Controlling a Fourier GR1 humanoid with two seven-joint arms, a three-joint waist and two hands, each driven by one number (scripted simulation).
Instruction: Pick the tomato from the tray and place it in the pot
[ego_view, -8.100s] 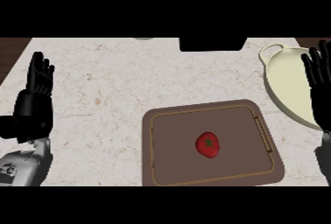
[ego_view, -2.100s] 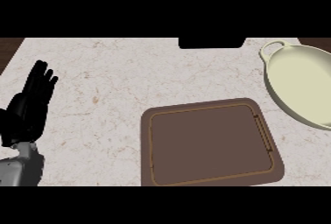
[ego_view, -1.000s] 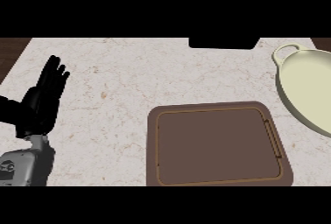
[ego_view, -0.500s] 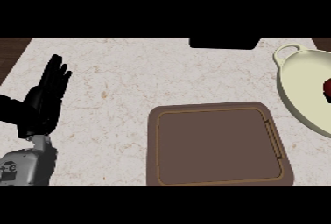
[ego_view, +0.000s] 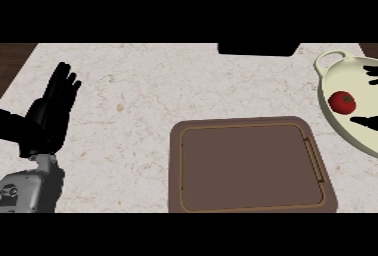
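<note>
The tomato lies in the cream pot at three o'clock, just left of the spread, open fingers of our right hand. Our left hand rests open at nine o'clock, and the tray sits at five.

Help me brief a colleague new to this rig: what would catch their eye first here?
The red tomato in the cream pot at the right edge, the right hand open beside it. Then the brown tray at centre, and the left hand resting open at left.
</note>
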